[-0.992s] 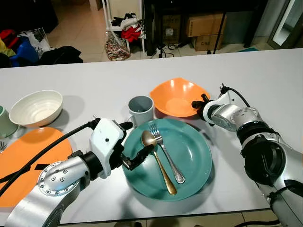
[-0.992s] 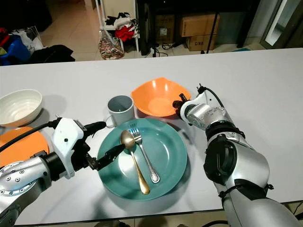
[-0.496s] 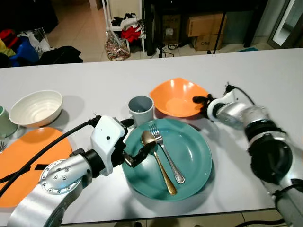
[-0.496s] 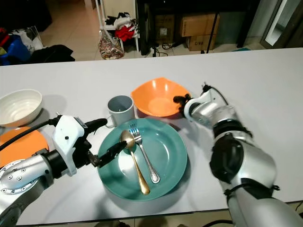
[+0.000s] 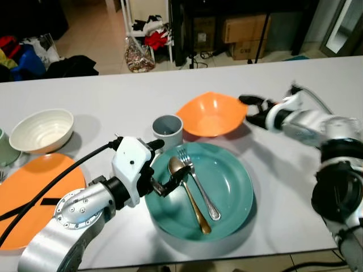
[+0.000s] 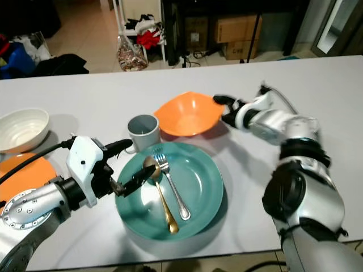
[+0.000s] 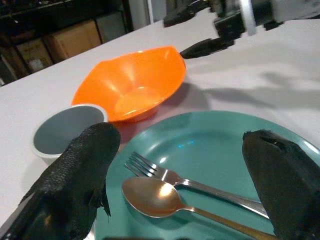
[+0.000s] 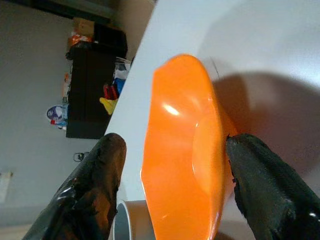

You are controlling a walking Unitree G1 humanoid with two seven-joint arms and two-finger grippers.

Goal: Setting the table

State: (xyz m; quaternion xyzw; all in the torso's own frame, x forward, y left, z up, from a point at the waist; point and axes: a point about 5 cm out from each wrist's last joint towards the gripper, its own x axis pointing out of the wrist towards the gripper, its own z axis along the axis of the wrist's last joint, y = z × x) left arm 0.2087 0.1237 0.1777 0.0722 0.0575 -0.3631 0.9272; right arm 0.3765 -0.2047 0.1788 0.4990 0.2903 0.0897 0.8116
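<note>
The teal plate point(image 5: 227, 192) sits on the white table point(image 5: 317, 85) with a gold spoon point(image 5: 190, 192) and a silver fork point(image 5: 198, 181) lying side by side on it. Just beyond the plate stand a grey cup point(image 5: 168, 130) and, next to it, the orange bowl point(image 5: 212, 114) — tilted, its right side raised off the table. The right gripper point(image 6: 225, 109) has its fingers spread, one above the bowl's rim and one under its outer wall; whether they pinch it I cannot tell. The left gripper point(image 5: 168, 164) hovers at the plate's near-left edge, fingers open — one by the spoon's bowl, one by the cup. Left of the plate lie a white bowl point(image 5: 41, 129) and an orange plate point(image 5: 34, 190).
</note>
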